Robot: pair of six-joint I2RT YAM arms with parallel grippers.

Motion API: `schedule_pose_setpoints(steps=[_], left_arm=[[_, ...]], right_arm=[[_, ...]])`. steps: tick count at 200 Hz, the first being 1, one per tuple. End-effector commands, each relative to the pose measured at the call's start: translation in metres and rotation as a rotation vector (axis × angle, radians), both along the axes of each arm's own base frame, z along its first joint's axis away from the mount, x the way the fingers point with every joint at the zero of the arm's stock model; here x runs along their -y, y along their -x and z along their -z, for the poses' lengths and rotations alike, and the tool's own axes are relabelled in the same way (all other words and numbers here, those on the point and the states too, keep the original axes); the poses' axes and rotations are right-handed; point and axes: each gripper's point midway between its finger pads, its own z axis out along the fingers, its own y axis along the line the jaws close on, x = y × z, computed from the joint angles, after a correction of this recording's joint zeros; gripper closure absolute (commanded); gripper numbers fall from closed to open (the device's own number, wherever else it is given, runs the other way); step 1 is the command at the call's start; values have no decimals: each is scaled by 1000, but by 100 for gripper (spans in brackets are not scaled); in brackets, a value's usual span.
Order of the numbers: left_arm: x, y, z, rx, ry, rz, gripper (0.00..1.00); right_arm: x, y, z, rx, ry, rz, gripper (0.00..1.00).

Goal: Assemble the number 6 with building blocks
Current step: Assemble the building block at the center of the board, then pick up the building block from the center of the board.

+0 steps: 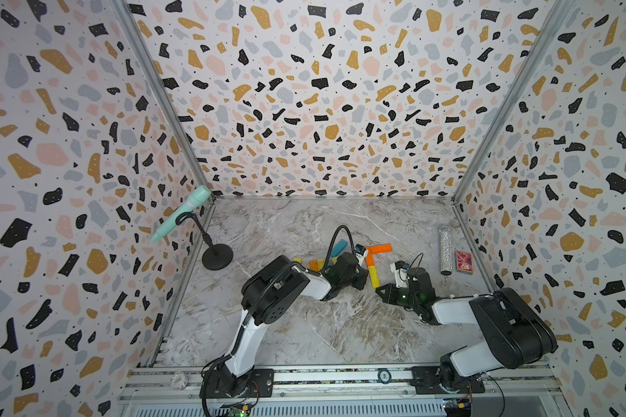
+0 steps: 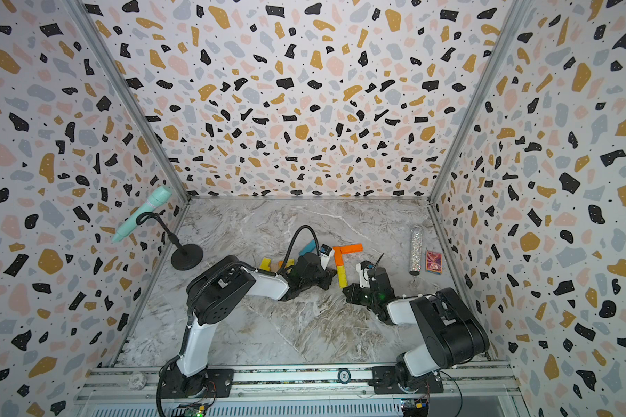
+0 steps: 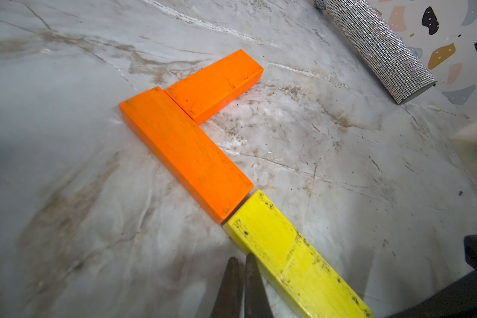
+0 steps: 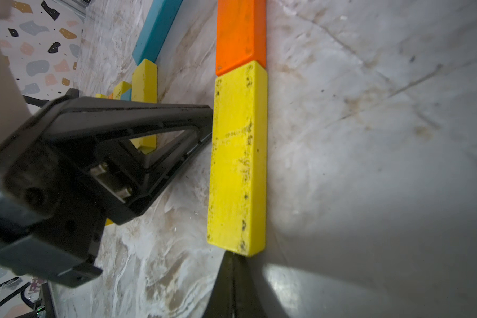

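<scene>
Three building blocks lie joined on the marble floor: an orange block [image 1: 381,248] lying crosswise, a second orange block [image 3: 185,154] at a right angle to it, and a yellow block [image 1: 373,277] end to end with that one. My left gripper [image 3: 240,260] is shut and empty, its tips against the yellow block's [image 3: 292,253] long side. My right gripper [image 4: 233,260] is shut too, its tips at the yellow block's [image 4: 238,159] near end. A blue block [image 1: 338,247] and several loose yellow and orange blocks [image 1: 317,264] lie behind the left arm, partly hidden.
A glittery tube [image 1: 446,249] and a small red patterned box [image 1: 464,261] lie at the right by the wall. A mint microphone [image 1: 181,213] on a black stand [image 1: 217,257] occupies the back left corner. Patterned walls enclose three sides.
</scene>
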Motion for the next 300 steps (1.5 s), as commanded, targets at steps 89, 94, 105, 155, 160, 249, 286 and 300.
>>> schedule_pose_setpoints(steps=[89,94,105,155,160,249,286,300], left_arm=[[-17,-3,-40,49,-24,-47,100],[-18,-4,-46,55,-20,-51,100],[-21,-7,-59,66,-4,-66,100],[-60,-16,-137,190,8,-179,100],[-70,-18,-145,207,12,-210,100],[-247,-37,-135,239,142,-643,38],[-260,-40,-124,251,104,-664,24],[-262,-39,-125,269,94,-666,20]], right_arm=[[4,-2,0,-20,35,4,82],[4,-2,-3,-15,32,7,79],[4,-3,-10,1,26,10,75],[11,-8,-53,81,83,12,64],[12,-11,-60,93,95,9,62],[-67,-71,-115,226,416,-238,42],[-107,-98,-96,176,398,-285,41],[-118,-109,-88,165,379,-282,40]])
